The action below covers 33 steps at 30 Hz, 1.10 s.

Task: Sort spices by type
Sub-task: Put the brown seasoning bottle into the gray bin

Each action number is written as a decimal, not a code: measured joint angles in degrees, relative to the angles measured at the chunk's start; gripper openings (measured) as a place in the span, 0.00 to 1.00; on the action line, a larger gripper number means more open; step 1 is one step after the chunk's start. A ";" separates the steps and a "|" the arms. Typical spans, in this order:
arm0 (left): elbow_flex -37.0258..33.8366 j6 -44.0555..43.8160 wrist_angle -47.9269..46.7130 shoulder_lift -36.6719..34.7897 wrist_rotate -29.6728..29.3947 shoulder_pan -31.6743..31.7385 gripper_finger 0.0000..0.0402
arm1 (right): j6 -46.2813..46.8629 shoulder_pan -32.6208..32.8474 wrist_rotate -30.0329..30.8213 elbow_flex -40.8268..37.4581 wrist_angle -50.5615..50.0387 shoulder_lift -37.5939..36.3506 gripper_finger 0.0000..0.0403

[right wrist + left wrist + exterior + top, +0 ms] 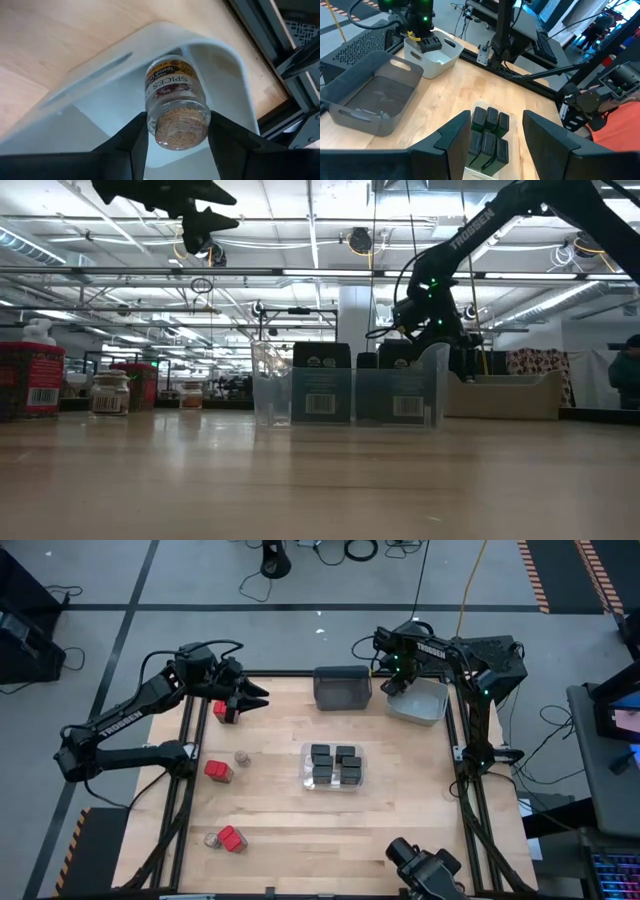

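Holding a tan-lidded jar [176,107] over the light grey bin [418,702], right gripper [176,131]; left gripper [258,695] open, empty. Wooden table [400,810]: three red boxes [218,771], two jars [242,758], perhaps six black boxes [335,764].

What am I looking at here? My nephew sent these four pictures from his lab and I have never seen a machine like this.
Two dark robot arms work at a wooden table, sorting spice containers. One picture looks down from above, one looks level across the table, and two come from cameras on the wrists. The right gripper holds a tan-lidded spice jar over the light grey bin. The left gripper is open, near a red-topped box. A clear bin holds six black boxes. A dark grey bin sits at the back. More red-topped boxes and small jars stand loose on the table.
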 joint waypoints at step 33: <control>2.81 0.21 -21.86 -0.22 -8.28 -1.01 0.46 | -0.19 9.14 -9.80 14.99 -3.02 -10.55 0.62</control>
